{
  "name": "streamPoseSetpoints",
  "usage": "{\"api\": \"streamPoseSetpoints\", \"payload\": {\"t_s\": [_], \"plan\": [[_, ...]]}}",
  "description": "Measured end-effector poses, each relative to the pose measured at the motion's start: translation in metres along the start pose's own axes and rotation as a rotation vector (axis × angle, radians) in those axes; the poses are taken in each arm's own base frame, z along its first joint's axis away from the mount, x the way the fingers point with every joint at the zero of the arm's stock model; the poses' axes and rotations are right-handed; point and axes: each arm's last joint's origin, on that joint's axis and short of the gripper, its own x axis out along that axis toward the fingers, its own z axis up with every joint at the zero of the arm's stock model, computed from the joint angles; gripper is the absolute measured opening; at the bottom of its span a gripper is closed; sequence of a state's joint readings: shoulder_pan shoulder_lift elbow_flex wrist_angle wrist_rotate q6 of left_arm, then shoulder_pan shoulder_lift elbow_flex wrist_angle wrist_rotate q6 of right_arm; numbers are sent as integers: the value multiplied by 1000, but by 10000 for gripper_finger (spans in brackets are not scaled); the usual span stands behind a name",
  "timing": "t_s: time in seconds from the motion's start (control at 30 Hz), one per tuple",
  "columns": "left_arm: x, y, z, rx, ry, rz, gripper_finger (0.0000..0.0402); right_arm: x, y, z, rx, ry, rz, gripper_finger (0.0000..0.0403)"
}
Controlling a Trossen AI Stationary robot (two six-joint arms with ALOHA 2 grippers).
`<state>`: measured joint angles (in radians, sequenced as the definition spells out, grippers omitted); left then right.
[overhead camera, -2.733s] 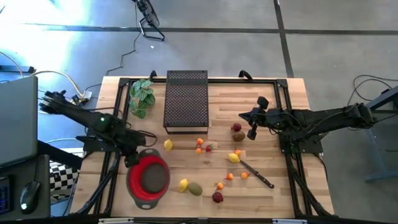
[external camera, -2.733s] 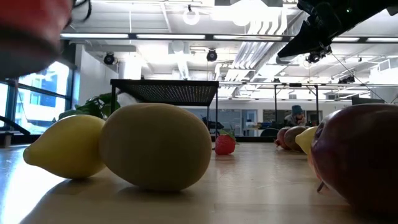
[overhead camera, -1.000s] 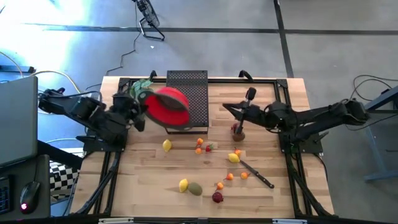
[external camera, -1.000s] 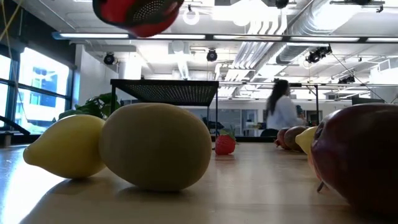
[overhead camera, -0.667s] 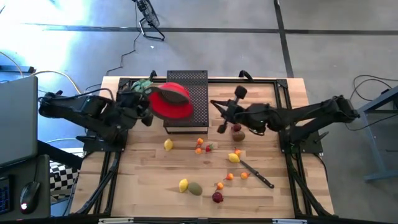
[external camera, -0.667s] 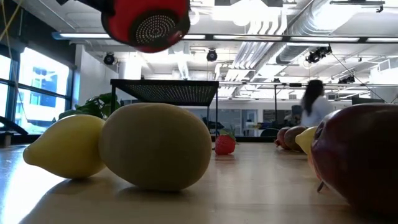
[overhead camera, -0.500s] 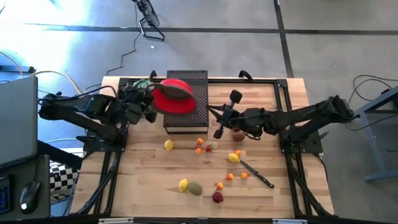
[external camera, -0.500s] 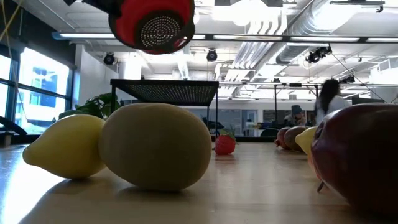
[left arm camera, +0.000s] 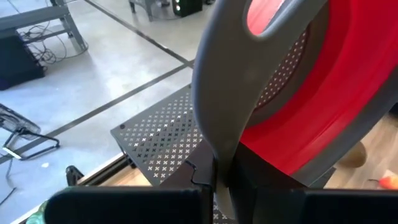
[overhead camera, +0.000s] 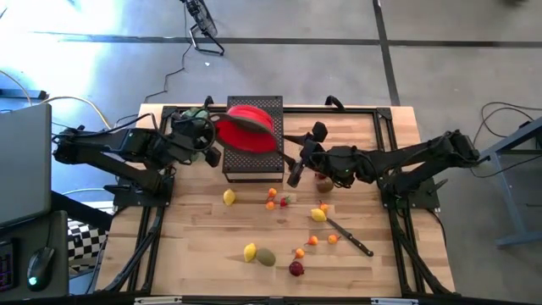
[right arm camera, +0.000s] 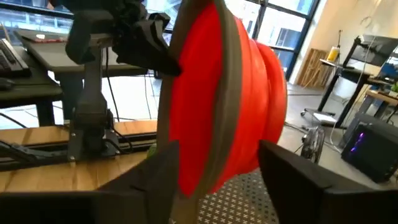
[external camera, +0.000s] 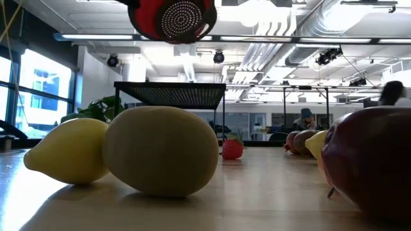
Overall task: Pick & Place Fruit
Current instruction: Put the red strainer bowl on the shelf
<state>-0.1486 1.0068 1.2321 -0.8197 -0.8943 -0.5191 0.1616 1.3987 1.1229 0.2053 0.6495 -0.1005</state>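
Observation:
My left gripper (overhead camera: 212,141) is shut on a red colander (overhead camera: 251,129) with a grey rim, held on its side in the air above a black perforated box (overhead camera: 253,159). The low view shows the colander (external camera: 172,18) high up. My right gripper (overhead camera: 292,159) is open and level, its fingers on either side of the colander's rim (right arm camera: 199,155). Fruits lie on the wood: lemons (overhead camera: 229,197) (overhead camera: 318,214) (overhead camera: 249,252), an olive-green one (overhead camera: 266,257), a dark red one (overhead camera: 295,268) and small orange ones (overhead camera: 272,193). My left gripper pinches the colander's grey rim handle (left arm camera: 214,124) between its two fingers, coming roughly level from the table's left. The colander is lifted clear and tipped on its side, its bowl toward the table's far edge. I cannot tell whether my right gripper touches the rim between its fingers.
A black-handled knife (overhead camera: 349,236) lies near the right lemon. A green leafy plant (overhead camera: 188,117) stands at the far left, behind my left arm. A brown fruit (overhead camera: 324,180) lies under my right arm. A black frame (overhead camera: 385,127) runs along the table's edges.
My left gripper has carried the colander toward the table's right and far edges, over the black box, and turned it further onto its side. My right gripper has swung from the fruit toward the table's left, up to the colander's rim.

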Motion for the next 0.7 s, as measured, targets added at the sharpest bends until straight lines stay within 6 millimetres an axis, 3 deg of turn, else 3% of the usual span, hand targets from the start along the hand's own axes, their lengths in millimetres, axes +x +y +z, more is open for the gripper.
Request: {"api": "streamPoseSetpoints", "payload": {"t_s": [0.13,0.3,0.53,0.7], "plan": [[4,-5,-1,-4,1,3,15,2,-1,0,10,-3,41,254],[13,-16,-6,28,26,18,15,7,-9,-2,64,8,27,254],[22,-27,-8,31,13,36,15,15,-22,-6,115,42,-20,215],[22,-26,-6,26,-20,84,15,15,-23,-7,136,48,-32,158]]}}
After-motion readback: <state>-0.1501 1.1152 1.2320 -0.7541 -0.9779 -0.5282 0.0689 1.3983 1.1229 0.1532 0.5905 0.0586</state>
